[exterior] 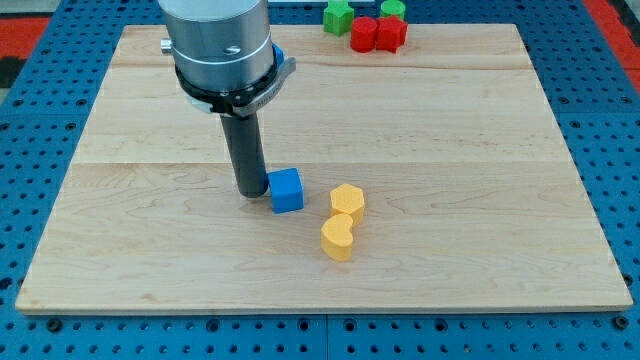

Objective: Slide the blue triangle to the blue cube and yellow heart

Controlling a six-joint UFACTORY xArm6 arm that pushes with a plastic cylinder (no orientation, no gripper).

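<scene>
Wooden surface (pixel 480 150) carries everything. No claw is fitted; my tip (pixel 250 193) is set touching the blue cube (pixel 287 190), beside the yellow heart (pixel 338 238). Part of the blue triangle can be seen, the rest hidden.

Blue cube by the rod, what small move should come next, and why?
Probably ease my tip back toward the view's left, off the blue cube. It stands against the cube's left side, the yellow heart just beyond, and part of the blue triangle shows; the rest is hidden behind the arm.
</scene>
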